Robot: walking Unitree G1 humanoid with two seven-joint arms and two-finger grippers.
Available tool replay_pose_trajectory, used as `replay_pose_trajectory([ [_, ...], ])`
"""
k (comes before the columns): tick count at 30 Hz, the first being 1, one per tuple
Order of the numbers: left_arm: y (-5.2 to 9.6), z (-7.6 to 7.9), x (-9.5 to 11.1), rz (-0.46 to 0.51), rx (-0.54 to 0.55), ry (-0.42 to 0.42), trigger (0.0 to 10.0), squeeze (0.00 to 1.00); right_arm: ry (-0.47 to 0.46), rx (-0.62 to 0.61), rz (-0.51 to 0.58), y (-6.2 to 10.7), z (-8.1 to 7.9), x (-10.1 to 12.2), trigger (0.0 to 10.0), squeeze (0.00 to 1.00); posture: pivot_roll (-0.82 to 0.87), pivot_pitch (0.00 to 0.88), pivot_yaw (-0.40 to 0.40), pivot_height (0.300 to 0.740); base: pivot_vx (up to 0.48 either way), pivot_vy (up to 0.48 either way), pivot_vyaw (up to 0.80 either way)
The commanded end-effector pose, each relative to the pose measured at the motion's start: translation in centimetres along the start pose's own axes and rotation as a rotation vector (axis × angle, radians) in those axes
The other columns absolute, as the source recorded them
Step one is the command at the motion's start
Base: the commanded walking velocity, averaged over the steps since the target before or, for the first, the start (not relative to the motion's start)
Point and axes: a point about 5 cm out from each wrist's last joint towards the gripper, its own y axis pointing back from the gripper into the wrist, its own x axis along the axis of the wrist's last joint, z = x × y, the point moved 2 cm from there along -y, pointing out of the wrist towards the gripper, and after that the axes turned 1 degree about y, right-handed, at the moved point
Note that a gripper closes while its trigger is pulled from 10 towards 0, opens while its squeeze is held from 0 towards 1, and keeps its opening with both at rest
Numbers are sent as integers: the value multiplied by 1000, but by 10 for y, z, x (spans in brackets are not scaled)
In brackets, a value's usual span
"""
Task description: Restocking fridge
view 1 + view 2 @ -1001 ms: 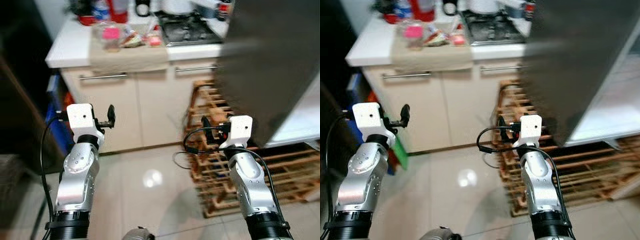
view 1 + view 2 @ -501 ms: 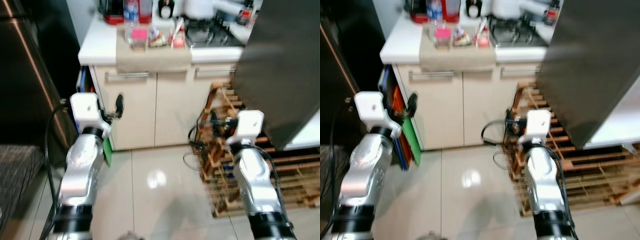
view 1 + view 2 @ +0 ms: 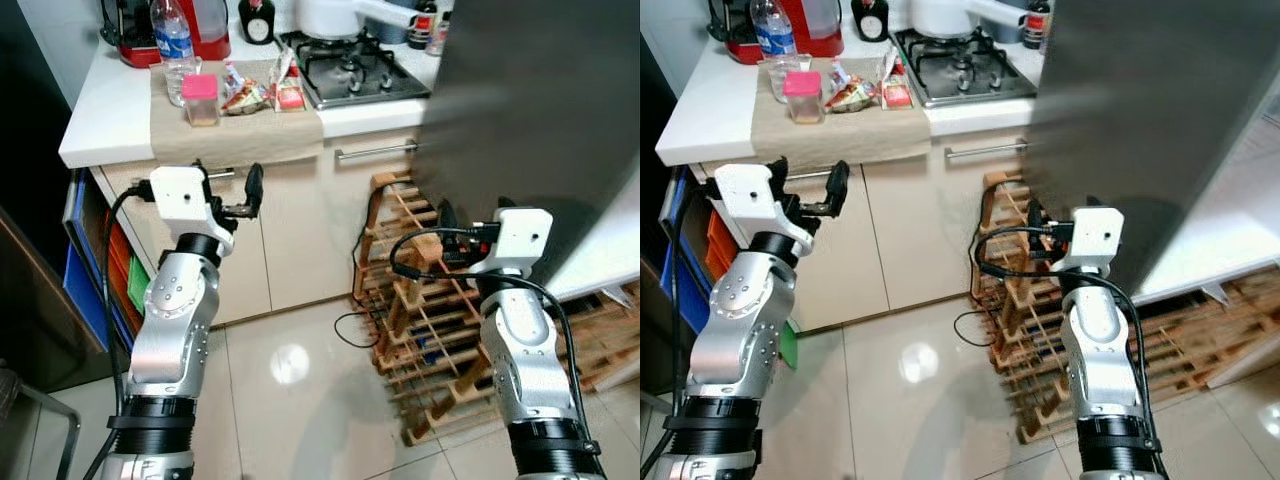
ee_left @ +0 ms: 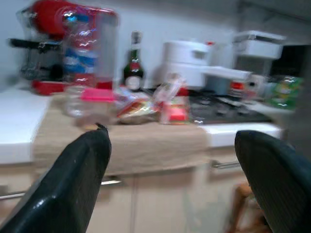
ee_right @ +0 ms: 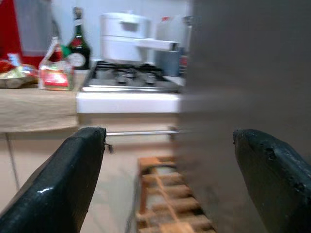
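Note:
A clear water bottle [image 3: 174, 40], a jar with a pink lid [image 3: 200, 98] and some snack packets [image 3: 258, 92] stand on a beige cloth on the white counter [image 3: 95, 125]. The dark grey fridge door [image 3: 530, 110] rises at my right. My left gripper [image 3: 228, 190] is held up in front of the cabinet below the cloth, open and empty [image 4: 171, 135]. My right gripper [image 3: 462, 228] hovers over the wine rack beside the fridge door's edge, open with nothing in it [image 5: 168, 132].
A gas stove [image 3: 345, 65] with a white pot [image 3: 335, 15] sits right of the cloth, with a dark bottle [image 3: 260, 15] and a red appliance [image 3: 135, 45] behind. A wooden wine rack [image 3: 430, 330] with a black cable stands below the fridge door. Blue and orange items [image 3: 95, 260] lean left of the cabinet.
The whole view has shifted and sharpened as I moved; the counter now sits nearer and more to the left. Both grippers stay open and empty in front of me.

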Motion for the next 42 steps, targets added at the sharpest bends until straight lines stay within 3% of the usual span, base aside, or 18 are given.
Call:
replay_pose_trajectory([
  [1,2,-11,1,-1,33,-14,10000,0,-5,59,11,-4,-15,4,10000,71,7,0,-2,740,469,0,788],
  [8,0,-9,6,21,23,-24,10000,0,-8,69,15,-6,-18,5,10000,94,8,0,-1,740,469,0,746],
  [19,-22,18,80,276,-95,-91,10000,0,17,56,225,-22,-22,67,10000,63,7,0,-1,740,469,0,54],
  [26,-42,42,98,301,-231,-71,10000,0,4,-45,279,-25,-8,85,10000,59,8,0,-5,740,476,0,0],
  [35,-69,43,120,325,-252,-9,10000,0,14,-95,270,-24,1,87,10000,63,-16,0,13,740,480,0,0],
  [38,-77,46,134,365,-269,22,10000,0,12,-112,294,-23,4,96,10000,63,-19,0,17,740,480,0,0],
  [42,-86,53,160,441,-305,-12,10000,0,8,-106,400,-20,0,130,10000,59,-29,0,30,740,240,0,0],
])
